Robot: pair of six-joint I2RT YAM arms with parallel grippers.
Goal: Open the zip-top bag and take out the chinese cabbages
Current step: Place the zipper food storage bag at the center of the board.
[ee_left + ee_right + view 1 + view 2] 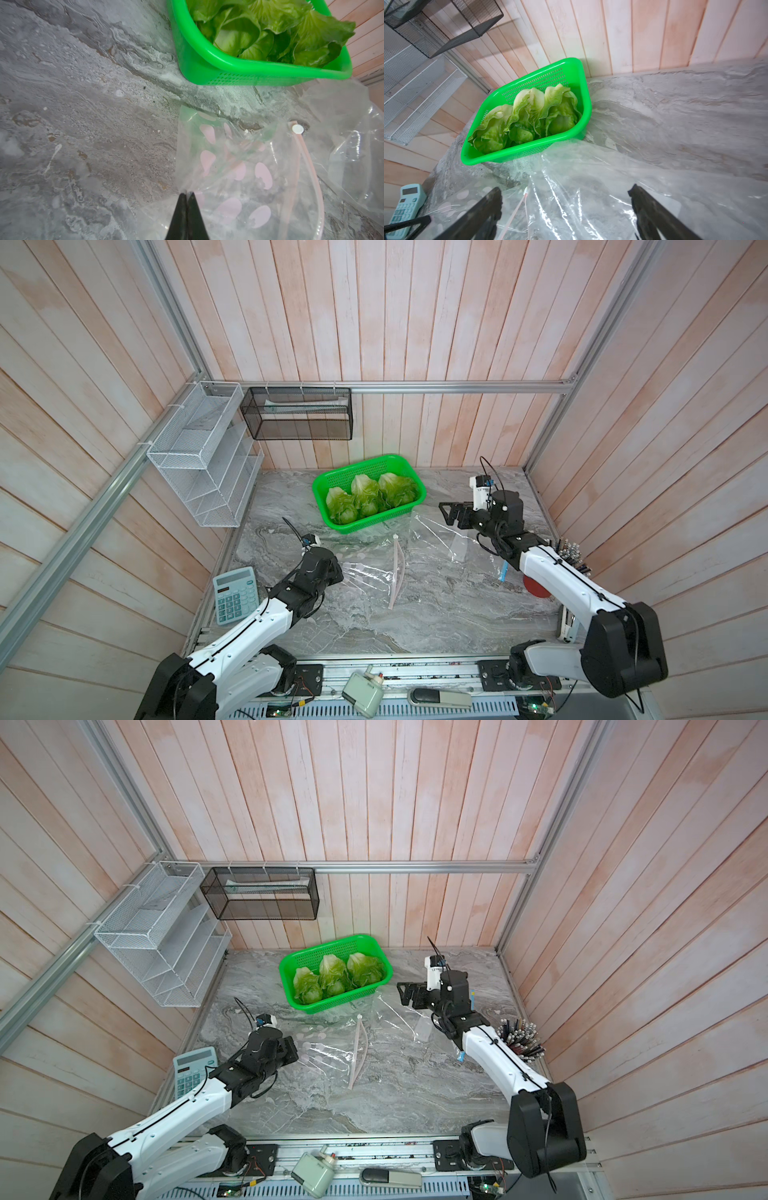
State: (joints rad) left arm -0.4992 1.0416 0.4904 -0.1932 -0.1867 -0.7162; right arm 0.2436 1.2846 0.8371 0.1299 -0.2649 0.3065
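Marbled grey worktop (415,614) carries a green basket (374,519) with all three chinese cabbages (365,495) inside, well apart from both arms. They look light, soft-leaved and easily bruised, so they are probably best held around the firmer pale base. The left fingers (180,216) are closed, pinching the limp, slippery zip-top bag (239,166). The right fingers (483,209) gape wide and empty above another clear bag.

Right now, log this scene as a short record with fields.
chinese cabbages: three, side by side in the green basket
green basket: on the table, near the back wall
zip-top bag: clear, lying flat on the table, no cabbage inside, pink zip strips bowed apart
left hand: shut, pinching the bag's plastic
right hand: open, above another clear bag, holding nothing
calculator: on the table beside the left arm
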